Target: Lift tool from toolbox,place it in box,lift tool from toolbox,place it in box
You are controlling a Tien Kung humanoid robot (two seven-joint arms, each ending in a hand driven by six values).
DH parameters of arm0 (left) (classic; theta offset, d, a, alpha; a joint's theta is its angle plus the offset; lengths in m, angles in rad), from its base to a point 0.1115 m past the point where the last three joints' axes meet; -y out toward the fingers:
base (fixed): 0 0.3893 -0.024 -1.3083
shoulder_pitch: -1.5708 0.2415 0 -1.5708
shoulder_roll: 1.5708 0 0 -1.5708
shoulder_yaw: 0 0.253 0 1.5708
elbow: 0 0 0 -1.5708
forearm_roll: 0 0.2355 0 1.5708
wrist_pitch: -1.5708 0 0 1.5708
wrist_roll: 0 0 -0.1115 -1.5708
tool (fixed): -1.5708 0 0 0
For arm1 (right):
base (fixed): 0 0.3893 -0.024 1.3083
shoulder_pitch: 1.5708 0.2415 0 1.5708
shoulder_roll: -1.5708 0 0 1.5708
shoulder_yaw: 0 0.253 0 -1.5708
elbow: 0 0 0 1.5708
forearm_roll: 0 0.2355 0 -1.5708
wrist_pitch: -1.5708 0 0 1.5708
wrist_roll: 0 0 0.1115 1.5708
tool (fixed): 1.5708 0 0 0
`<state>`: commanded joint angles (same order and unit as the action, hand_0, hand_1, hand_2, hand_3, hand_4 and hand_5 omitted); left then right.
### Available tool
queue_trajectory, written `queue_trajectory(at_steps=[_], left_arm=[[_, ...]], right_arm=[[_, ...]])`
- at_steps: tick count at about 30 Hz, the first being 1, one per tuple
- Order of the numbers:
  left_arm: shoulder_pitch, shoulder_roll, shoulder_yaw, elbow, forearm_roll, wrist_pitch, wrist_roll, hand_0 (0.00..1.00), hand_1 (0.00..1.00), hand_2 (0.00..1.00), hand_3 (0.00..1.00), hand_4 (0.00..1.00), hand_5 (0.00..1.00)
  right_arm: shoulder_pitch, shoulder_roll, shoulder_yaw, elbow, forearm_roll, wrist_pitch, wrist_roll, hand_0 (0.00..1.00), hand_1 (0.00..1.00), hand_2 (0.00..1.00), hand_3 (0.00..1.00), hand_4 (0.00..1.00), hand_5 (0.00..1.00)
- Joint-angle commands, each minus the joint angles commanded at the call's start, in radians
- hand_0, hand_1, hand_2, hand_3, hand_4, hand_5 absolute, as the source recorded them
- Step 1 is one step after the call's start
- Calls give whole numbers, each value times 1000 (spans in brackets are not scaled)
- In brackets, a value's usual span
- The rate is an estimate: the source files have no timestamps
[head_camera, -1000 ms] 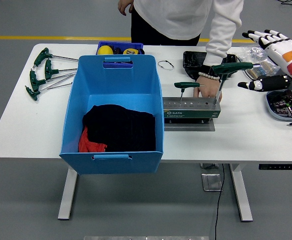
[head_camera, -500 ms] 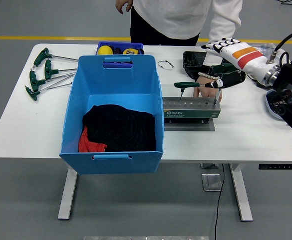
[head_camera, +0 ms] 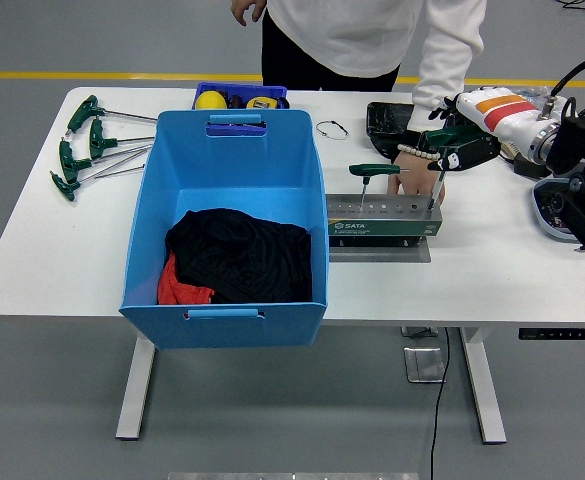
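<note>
A grey-green toolbox stands on the white table just right of the big blue box. Two green T-handle tools stand upright in it: a short one in the middle and a taller one at the right end. My right hand has its fingers curled around the taller tool's green handle, and the tool's shaft is still in the toolbox. A person's hand rests on the toolbox from behind. The blue box holds black cloth and red cloth.
Several green T-handle tools lie at the table's far left. Behind the blue box is a blue tray with yellow items. A black tray, a small ring and a grey bowl of parts are on the right side.
My right hand came in from the far right to the taller tool and closed around its green handle. The person's hand stayed on the toolbox.
</note>
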<state>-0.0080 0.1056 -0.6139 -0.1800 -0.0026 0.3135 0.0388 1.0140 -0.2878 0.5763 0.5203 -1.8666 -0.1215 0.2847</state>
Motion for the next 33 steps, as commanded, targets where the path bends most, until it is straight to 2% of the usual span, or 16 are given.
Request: queue_trajectory(at_steps=[1,6,7,12,13,24,25,26,31,32,33], left_arm=[[0,0,-2,0,2,0,0,656,651,735,807,861,791],[1,-2,-24,0,23,1,1,656,651,735,807,861,791],[1,-2,-24,0,22,1,1,653,647,731,803,862,783],[-1,-1,-22,0,24,-1,-1,653,647,731,803,862,783],[-2,-1,-22,0,25,-1,-1,645,641,724,799,862,774],[-3,2,-28,0,34,1,-4,642,639,724,797,861,773],[-3,2,-28,0,35,1,-4,641,635,721,796,860,772],[-3,3,-28,0,35,1,-4,641,635,721,796,860,772],[-4,3,-28,0,39,2,-3,641,635,721,796,860,772],[-4,3,-29,0,41,1,-2,640,635,721,796,860,772],[-4,2,-30,0,43,1,-2,640,635,721,796,860,772]], right_arm=[[0,0,-1,-3,2,-1,1,557,514,495,568,998,641],[-2,-7,-13,-8,9,-9,2,557,514,495,568,998,641],[-2,-7,-15,-11,12,-11,3,398,376,344,437,998,701],[-3,-2,-24,-12,25,-6,2,398,376,344,437,998,701],[-3,-1,-25,-12,29,-6,1,322,309,300,395,998,714],[-5,1,-51,-50,91,-8,7,329,290,288,369,998,732],[-4,1,-54,-55,97,-9,8,312,275,268,320,998,745],[-4,2,-56,-60,103,-10,9,312,275,268,320,998,745],[-6,9,-69,-77,141,-30,20,312,275,268,320,998,745],[-7,11,-70,-79,145,-41,23,271,218,215,269,998,749],[-8,13,-70,-81,148,-50,26,271,218,215,269,998,749]])
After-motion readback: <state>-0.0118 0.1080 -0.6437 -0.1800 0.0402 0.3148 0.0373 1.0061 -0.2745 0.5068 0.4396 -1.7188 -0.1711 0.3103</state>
